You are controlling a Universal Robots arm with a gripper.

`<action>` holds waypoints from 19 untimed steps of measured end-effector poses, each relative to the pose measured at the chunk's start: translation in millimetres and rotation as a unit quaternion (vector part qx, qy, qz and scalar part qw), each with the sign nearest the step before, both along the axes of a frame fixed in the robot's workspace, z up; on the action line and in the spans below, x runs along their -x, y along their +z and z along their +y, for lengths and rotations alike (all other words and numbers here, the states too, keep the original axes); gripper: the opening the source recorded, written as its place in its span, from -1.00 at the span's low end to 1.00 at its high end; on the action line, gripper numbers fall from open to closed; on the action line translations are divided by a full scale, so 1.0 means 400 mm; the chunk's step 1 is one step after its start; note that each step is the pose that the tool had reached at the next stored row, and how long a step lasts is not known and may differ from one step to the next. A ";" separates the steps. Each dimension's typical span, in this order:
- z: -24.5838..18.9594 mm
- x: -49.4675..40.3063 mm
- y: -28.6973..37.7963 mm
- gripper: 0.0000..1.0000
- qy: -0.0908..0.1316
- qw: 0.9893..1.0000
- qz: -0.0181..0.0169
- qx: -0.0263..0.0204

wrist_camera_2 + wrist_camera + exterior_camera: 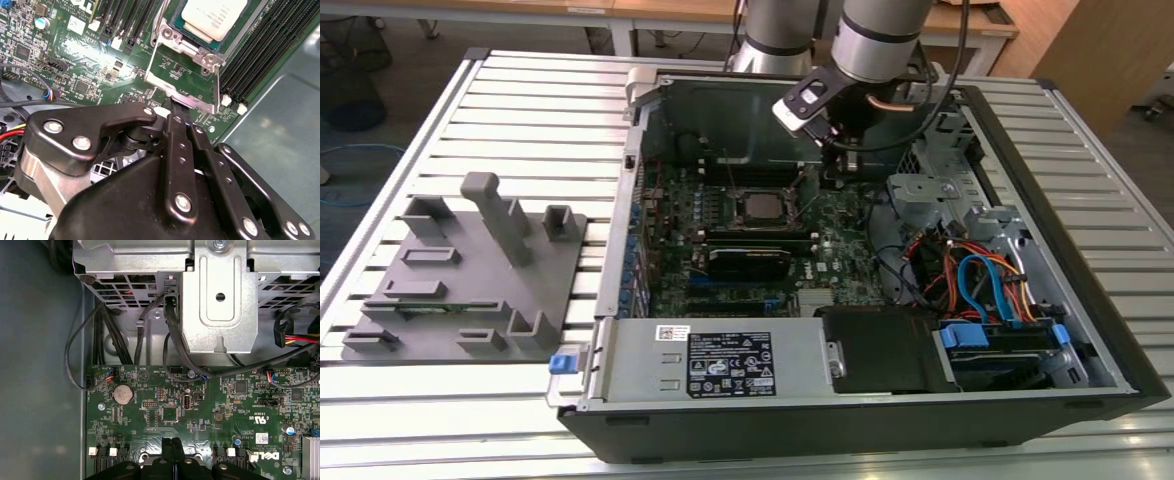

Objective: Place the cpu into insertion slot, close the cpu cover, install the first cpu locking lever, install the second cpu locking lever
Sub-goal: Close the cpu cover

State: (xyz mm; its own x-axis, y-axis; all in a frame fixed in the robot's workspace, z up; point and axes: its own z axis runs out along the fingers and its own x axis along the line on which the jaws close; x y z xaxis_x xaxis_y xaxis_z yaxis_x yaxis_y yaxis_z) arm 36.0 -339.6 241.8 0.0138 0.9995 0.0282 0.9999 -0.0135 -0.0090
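One pale silver square cpu [212, 17]

Exterior view: high, angled down, whole computer case [854, 425] in frame. Both wrist views close over the motherboard [75, 60] [210, 405] [847, 250], shared by all; first faces the drive cage [220, 300], second the insertion slot [176, 25]

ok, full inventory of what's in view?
table: one, grey slatted, under everything
fixture tray: one, grey, exterior view's left of case
computer case: one, black, open, on the table
motherboard: one, green, inside the case
cpu: one, silver top, seated in the insertion slot
cpu cover: one, silver, open, off the cpu
memory slots: several, black, beside the cpu
power supply: one, grey, in the case, exterior view's bottom
cables: several, blue and orange, case's exterior-view right
arm: one, grey, above the case
tool: one, black, shut, tip at the cpu cover's edge
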 end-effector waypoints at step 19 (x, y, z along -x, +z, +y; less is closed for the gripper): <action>0.000 0.010 -0.001 -0.80 0.000 1.000 0.000 0.000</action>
